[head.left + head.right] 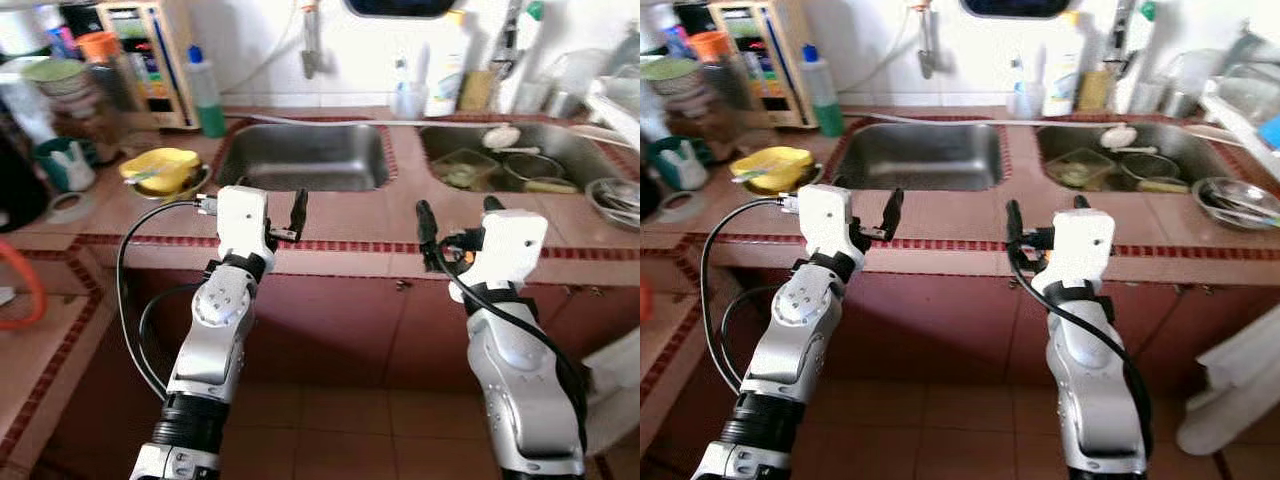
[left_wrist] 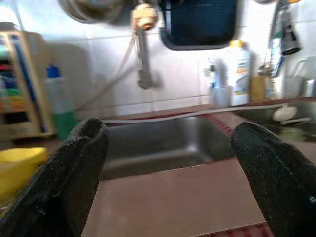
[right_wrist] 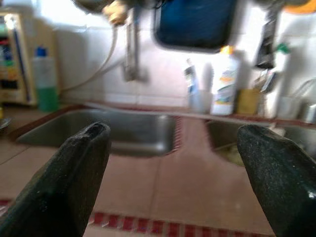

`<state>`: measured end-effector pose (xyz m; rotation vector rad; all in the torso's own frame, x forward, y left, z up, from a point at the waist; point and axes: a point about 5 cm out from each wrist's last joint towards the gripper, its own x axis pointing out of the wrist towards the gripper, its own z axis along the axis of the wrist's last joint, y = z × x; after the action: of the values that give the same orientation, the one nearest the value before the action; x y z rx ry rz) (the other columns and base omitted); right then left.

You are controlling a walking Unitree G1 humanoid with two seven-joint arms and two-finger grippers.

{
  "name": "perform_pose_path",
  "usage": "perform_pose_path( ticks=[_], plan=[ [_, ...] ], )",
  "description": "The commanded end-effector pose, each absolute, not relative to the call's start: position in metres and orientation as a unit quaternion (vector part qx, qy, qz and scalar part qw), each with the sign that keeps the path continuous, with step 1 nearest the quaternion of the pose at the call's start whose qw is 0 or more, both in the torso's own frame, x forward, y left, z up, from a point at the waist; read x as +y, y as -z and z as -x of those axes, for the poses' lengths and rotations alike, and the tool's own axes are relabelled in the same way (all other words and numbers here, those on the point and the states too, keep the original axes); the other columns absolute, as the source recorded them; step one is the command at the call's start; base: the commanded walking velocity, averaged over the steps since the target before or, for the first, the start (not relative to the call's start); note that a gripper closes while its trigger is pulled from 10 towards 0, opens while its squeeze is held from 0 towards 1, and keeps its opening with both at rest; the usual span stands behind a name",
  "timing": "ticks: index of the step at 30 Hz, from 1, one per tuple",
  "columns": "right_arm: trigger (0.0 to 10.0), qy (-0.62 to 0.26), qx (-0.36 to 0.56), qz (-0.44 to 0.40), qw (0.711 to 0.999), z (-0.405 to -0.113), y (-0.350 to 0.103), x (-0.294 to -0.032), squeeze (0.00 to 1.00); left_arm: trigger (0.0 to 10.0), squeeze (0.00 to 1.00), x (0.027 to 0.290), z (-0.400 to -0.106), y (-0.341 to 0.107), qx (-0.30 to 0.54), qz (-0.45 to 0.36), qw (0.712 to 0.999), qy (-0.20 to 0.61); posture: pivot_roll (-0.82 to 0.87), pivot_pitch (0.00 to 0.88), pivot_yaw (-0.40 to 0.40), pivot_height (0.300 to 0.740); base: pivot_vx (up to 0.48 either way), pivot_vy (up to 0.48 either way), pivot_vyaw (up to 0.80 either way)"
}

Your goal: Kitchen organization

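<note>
at the counter's front edge both arms are raised, each claw well above the tiled top and pointing toward the wall. the left gripper stands before the left sink, fingers spread wide with nothing between them; the left wrist view looks straight over bare tile into that empty basin. the right gripper is wide and empty too, standing before the strip of counter that parts the two basins.

the task names no single thing, so this is a judgement: the likeliest work lies in the right sink, which holds a glass dish, a bowl and a ladle, with a steel plate on the counter just beside it. all of that lies ahead and to the right of the right gripper, well apart from the left one, so the right arm is the nearer. the ladle's handle seems to run roughly across the basin, though it is too small to be sure.

on the other side a yellow dish sits on the counter ahead and to the left of the left gripper, near a green bottle by the wall; that one falls to the left arm. neither claw touches anything yet.
</note>
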<state>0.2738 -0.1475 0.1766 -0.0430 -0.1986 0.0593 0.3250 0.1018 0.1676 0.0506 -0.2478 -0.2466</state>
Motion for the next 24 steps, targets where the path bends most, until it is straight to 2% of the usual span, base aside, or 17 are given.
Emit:
perform_pose_path(
  ticks=[1, 6, 14, 24],
  plan=[
    [10.0, -0.042, -0.104, 0.015, 0.994, -0.271, -0.180, -0.144, 0.00, 10.0, 0.00, 0.106, -0.324, -0.167, -0.127, -0.037, 0.985, 0.113, 0.06, 0.000, 0.018, 0.740, 0.000, 0.000, 0.00],
    [10.0, -0.042, -0.083, 0.018, 0.996, -0.266, -0.168, -0.146, 0.00, 10.0, 0.00, 0.108, -0.322, -0.154, -0.096, -0.025, 0.988, 0.117, 0.06, 0.000, 0.019, 0.740, 0.000, 0.000, 0.00],
    [10.0, -0.038, -0.080, 0.021, 0.996, -0.263, -0.165, -0.150, 0.00, 10.0, 0.00, 0.110, -0.316, -0.148, -0.093, -0.034, 0.986, 0.130, 0.06, 0.000, 0.018, 0.740, 0.000, 0.000, 0.00],
    [10.0, -0.046, -0.073, 0.037, 0.996, -0.258, -0.156, -0.143, 0.00, 10.0, 0.00, 0.114, -0.309, -0.137, -0.075, -0.025, 0.989, 0.125, 0.06, 0.000, 0.013, 0.740, 0.000, 0.000, 0.00]
  ],
)
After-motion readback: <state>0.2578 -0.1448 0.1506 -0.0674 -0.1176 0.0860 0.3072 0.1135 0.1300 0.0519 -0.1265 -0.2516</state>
